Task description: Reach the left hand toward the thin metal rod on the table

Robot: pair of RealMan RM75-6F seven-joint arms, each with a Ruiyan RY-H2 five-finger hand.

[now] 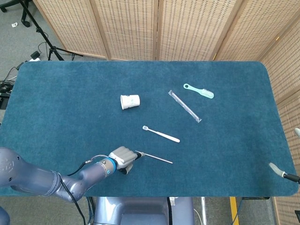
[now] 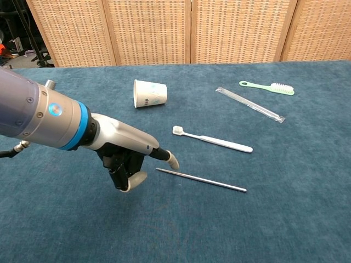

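The thin metal rod lies flat near the table's front edge, also low in the chest view as rod. My left hand sits just left of the rod's left end and holds nothing. In the chest view the left hand has one finger stretched out, its fingertip just above the rod's left tip, the other fingers curled under. Whether it touches the rod is unclear. Only two spread fingertips of my right hand show at the right edge of the head view.
A paper cup lies on its side behind the hand. A white toothbrush lies just beyond the rod. Further back right are a clear wrapped stick and a green brush. Wicker screens stand behind the blue table.
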